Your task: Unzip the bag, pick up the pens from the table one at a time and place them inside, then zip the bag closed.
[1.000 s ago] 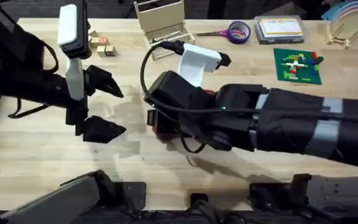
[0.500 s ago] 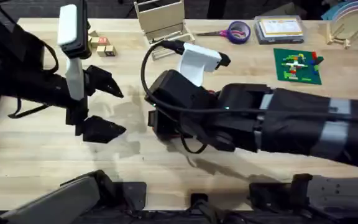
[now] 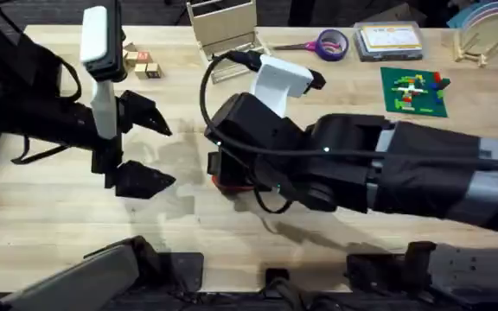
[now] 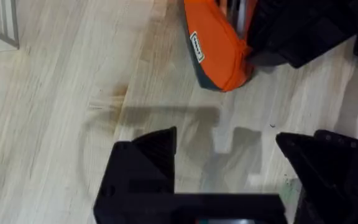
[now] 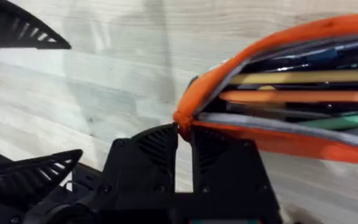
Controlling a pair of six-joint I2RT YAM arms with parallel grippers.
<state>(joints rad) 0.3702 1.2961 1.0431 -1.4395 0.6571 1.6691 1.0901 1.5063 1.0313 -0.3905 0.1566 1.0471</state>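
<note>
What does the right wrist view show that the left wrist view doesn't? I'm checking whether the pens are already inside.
Right wrist view alone: a clear look into the bag's open mouth, with the yellowish-tan pen and the orange pen lying inside, and the right claw shut on the bag's end.

Left wrist view alone: the bag's orange outside with a small label, and the left claw open over bare table.

Both: the orange bag on the wood table, with the other arm's claw nearby.

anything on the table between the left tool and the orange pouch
Nothing: in the left wrist view, bare light wood tabletop with a shadow separates the open left tool from the small orange fabric pouch.
</note>
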